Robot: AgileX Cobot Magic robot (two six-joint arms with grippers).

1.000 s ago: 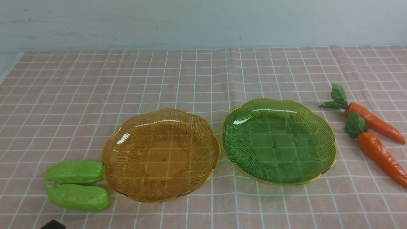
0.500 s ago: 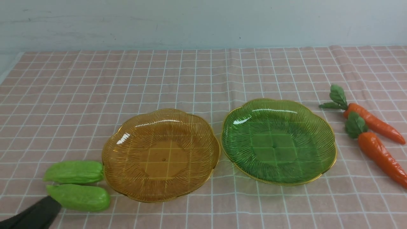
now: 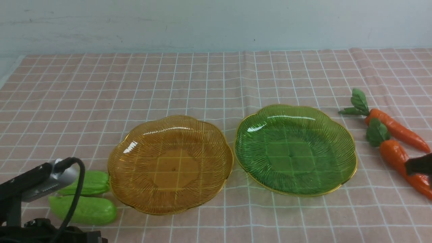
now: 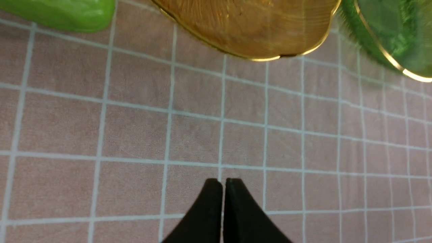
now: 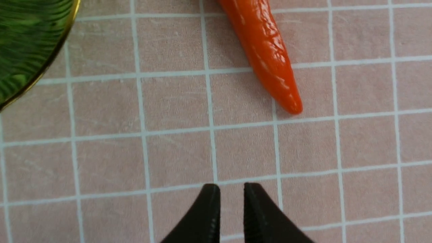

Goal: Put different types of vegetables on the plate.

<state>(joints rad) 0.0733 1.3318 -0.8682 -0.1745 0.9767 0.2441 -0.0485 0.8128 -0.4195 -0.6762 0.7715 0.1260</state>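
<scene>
Front: bumpy light-green cucumbers (image 3: 82, 210) lie beyond left jaws, beside amber plate; orange toy carrots (image 3: 406, 168) near right arm, right of green plate (image 3: 295, 152).

Left wrist: left gripper (image 4: 223, 184) closed, cucumber ahead of tips.

Right wrist: right gripper (image 5: 232, 189) slightly open, carrot ahead.

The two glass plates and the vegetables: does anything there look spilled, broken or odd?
Nothing stands out. The amber plate and green plate sit flat, with no visible cracks or spills. Both cucumbers lie on the cloth beside the amber plate, and both carrots beyond the green plate's right side look whole where visible.
</scene>
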